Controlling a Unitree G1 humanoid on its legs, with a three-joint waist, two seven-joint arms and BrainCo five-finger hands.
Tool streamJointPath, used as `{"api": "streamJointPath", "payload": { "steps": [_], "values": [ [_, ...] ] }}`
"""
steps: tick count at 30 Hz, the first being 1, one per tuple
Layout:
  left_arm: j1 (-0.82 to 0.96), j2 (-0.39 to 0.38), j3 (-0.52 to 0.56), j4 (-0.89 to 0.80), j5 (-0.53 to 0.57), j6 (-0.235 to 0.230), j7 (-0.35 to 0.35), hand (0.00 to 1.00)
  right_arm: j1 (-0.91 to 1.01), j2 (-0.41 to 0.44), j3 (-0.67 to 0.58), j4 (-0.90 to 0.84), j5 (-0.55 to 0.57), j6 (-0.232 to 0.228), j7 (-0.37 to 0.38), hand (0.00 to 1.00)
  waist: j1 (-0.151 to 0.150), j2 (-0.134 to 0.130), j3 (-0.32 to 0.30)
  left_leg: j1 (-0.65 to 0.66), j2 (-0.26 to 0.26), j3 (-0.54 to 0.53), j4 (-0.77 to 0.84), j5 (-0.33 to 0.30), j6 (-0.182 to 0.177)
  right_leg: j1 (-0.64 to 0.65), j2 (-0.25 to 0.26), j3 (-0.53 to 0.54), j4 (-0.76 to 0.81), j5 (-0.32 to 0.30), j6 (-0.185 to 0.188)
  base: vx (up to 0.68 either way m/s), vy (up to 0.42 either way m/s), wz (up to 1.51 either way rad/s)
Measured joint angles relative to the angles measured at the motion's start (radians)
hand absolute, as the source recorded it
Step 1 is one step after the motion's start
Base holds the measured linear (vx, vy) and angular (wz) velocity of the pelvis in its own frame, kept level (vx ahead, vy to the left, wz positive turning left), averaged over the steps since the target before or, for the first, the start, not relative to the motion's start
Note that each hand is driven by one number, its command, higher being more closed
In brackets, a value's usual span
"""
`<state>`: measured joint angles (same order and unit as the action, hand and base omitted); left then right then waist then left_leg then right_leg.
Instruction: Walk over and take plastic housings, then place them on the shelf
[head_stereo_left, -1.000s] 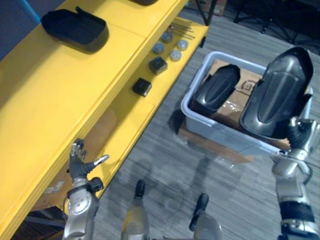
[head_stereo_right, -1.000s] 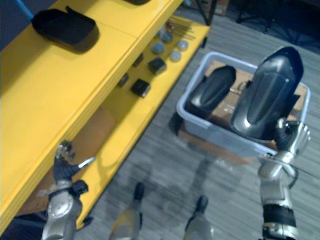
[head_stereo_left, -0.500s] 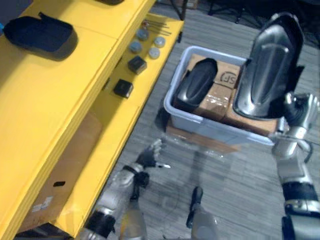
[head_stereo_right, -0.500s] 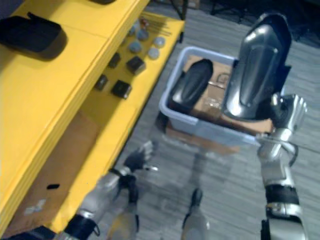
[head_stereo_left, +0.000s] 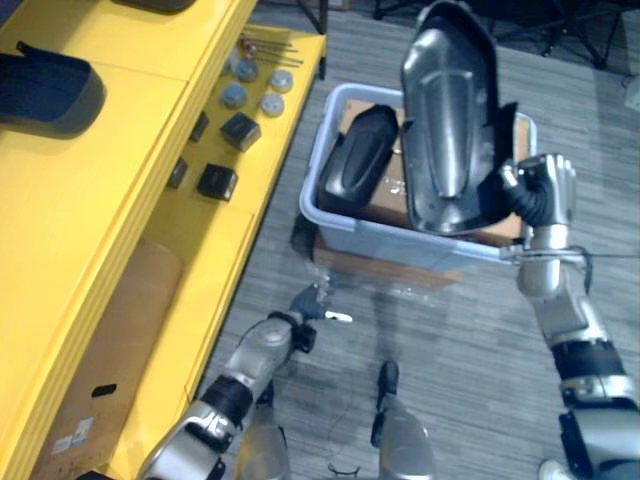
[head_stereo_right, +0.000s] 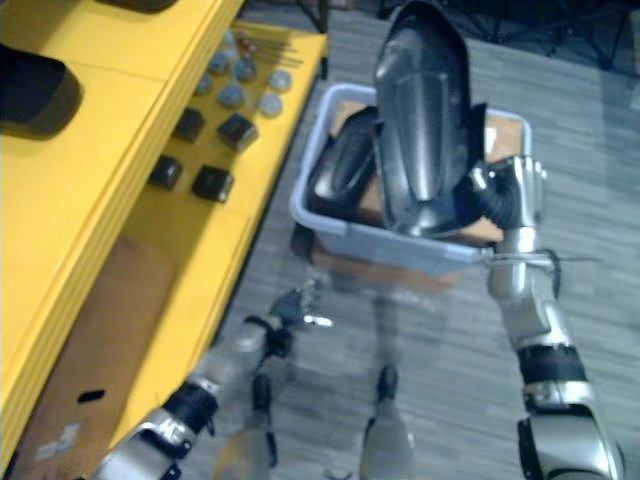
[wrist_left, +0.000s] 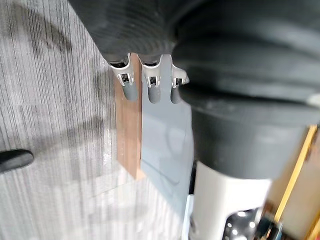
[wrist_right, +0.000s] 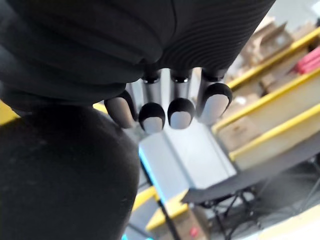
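Observation:
My right hand (head_stereo_left: 541, 194) is shut on the lower edge of a large dark grey plastic housing (head_stereo_left: 450, 110) and holds it upright above the grey bin (head_stereo_left: 400, 240). In the right wrist view its fingers (wrist_right: 165, 111) curl against the housing's black surface (wrist_right: 65, 175). A second dark housing (head_stereo_left: 355, 165) lies in the bin's left half. A third housing (head_stereo_left: 45, 85) rests on the top board of the yellow shelf (head_stereo_left: 110, 200) at the left. My left hand (head_stereo_left: 308, 303) hangs low over the floor before the bin, open and holding nothing.
Cardboard boxes (head_stereo_left: 390, 195) line the bin, which stands on a wooden board (wrist_left: 127, 130). The lower yellow shelf carries small black blocks (head_stereo_left: 217, 181) and round grey discs (head_stereo_left: 250, 85). A brown carton (head_stereo_left: 110, 330) sits under the shelf. Grey striped floor lies between shelf and bin.
The camera view has shifted. My right hand has lifted the housing higher over the bin. My left arm has swung from beside the shelf out over the floor.

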<state>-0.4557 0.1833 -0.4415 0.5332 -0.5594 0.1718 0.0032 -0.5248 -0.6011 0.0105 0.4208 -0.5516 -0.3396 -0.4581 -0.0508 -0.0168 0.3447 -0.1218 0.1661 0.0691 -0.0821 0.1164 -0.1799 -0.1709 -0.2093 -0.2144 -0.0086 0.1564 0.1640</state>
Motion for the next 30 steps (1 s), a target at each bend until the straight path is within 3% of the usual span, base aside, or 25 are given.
{"api": "streamJointPath", "payload": {
  "steps": [6, 13, 21, 30],
  "values": [
    [-0.015, -0.022, 0.038, 0.090, -0.215, -0.060, 0.023, 0.00, 0.000, 0.067, 0.023, -0.022, -0.052, -0.003, 0.029, 1.00, -0.019, -0.024, 0.013, 0.001, 0.000, 0.004, 0.000, 0.001, 0.000, 0.000, 0.000, 0.001, 0.001, 0.001, -0.001, 0.00, 0.000, 0.00],
    [-0.030, -0.049, 0.083, 0.106, -0.439, -0.148, 0.032, 0.00, 0.002, 0.108, 0.065, -0.021, -0.094, -0.001, 0.040, 1.00, -0.019, -0.024, 0.013, 0.002, 0.000, 0.005, 0.000, 0.001, 0.000, 0.001, 0.000, 0.002, 0.001, 0.001, -0.001, 0.00, 0.000, 0.00],
    [-0.071, -0.054, 0.126, 0.127, -0.789, -0.155, -0.047, 0.00, 0.019, 0.131, 0.099, -0.010, -0.120, 0.013, 0.041, 1.00, -0.018, -0.025, 0.014, 0.004, 0.000, 0.000, 0.000, 0.000, -0.001, 0.008, 0.000, -0.001, 0.000, 0.000, -0.001, 0.00, 0.000, 0.00],
    [-0.151, -0.066, 0.155, 0.125, -0.936, -0.251, -0.099, 0.00, 0.047, 0.150, 0.134, 0.019, -0.153, 0.013, 0.041, 1.00, -0.019, -0.034, 0.018, 0.004, 0.000, 0.000, 0.000, 0.001, -0.001, 0.008, -0.001, -0.002, 0.000, 0.000, -0.001, 0.00, 0.000, 0.00]
  ]
}}
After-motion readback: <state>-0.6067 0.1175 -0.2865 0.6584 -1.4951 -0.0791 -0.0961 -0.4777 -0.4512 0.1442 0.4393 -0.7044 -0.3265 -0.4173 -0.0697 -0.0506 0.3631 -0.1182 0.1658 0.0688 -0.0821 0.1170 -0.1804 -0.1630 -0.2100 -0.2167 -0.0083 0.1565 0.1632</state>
